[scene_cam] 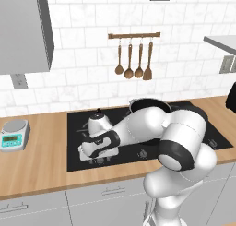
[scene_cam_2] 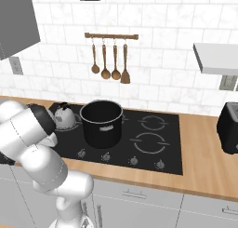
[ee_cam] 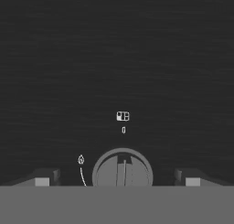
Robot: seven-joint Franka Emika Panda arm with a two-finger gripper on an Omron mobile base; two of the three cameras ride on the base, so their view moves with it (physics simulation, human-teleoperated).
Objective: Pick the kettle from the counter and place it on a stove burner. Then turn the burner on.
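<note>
Two parted end effector (ee_cam: 117,181) fingers straddle a knob (ee_cam: 122,169), kettle (scene_cam: 98,123) just behind.

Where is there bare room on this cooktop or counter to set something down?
The two right-hand burner rings beside the black pot are bare, as is the counter between the scale and the cooktop. The cooktop's left is crowded: kettle, pot, and the open pincer over a knob.

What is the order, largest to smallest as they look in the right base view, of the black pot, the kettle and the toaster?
1. Black pot.
2. Toaster, though the frame edge cuts it off.
3. Kettle, partly hidden by the arm.
</note>
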